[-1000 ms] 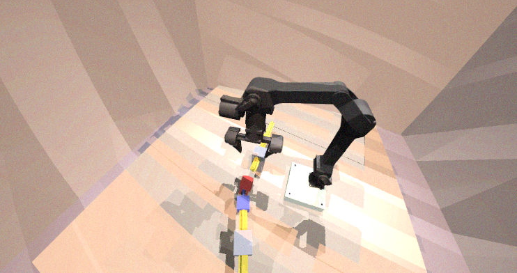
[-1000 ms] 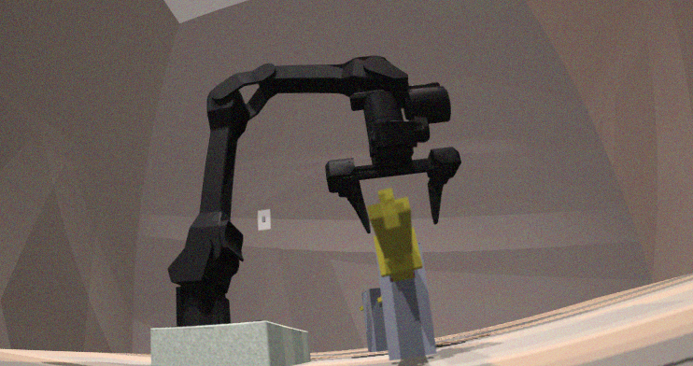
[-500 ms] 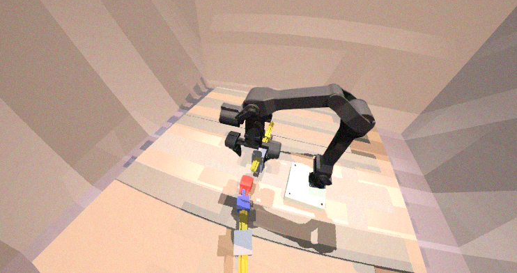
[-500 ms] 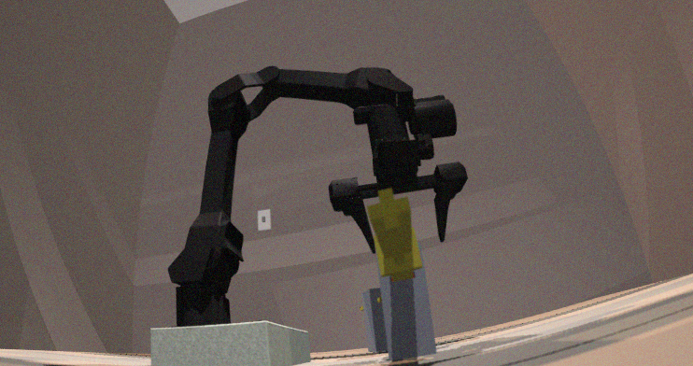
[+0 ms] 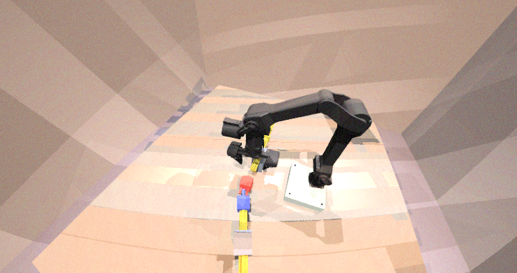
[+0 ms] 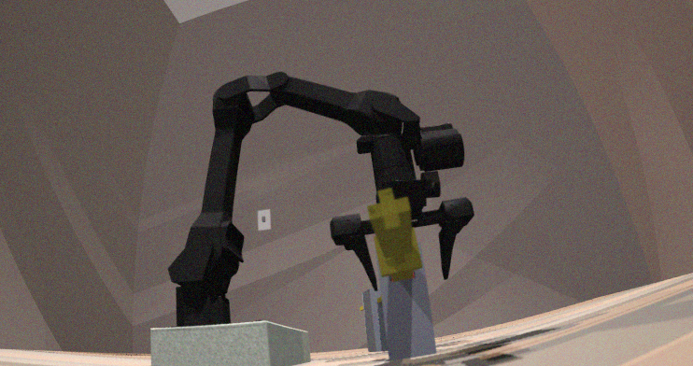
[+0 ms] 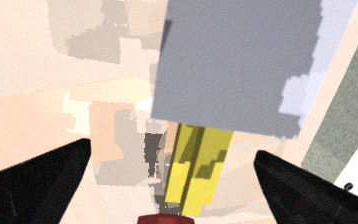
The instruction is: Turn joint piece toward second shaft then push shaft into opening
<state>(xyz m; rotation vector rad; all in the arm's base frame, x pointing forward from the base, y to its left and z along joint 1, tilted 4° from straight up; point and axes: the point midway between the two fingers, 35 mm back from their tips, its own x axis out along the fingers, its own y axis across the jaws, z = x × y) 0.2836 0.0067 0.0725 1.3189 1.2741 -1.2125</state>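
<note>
The red joint piece (image 5: 246, 183) (image 7: 166, 220) is hinged to the blue part (image 5: 243, 203) on the first yellow shaft (image 5: 242, 219), which passes through its grey block (image 5: 242, 242). It is turned roughly towards the second shaft; exact alignment cannot be told. The second yellow shaft (image 5: 255, 164) (image 6: 397, 246) (image 7: 210, 150) sticks out of the second grey block (image 6: 412, 319) (image 7: 240, 65), its end a short gap from the joint piece in the top view. My gripper (image 5: 251, 164) (image 6: 410, 284) (image 7: 175, 152) is wide open, pointing down. In the wrist view its fingers stand on either side of the second shaft, clear of it.
The arm stands on a pale base plate (image 5: 304, 195) (image 6: 213, 348) to the right of the shafts in the top view. The second block stands close beside the gripper. The far part of the second shaft runs behind the wrist in the top view.
</note>
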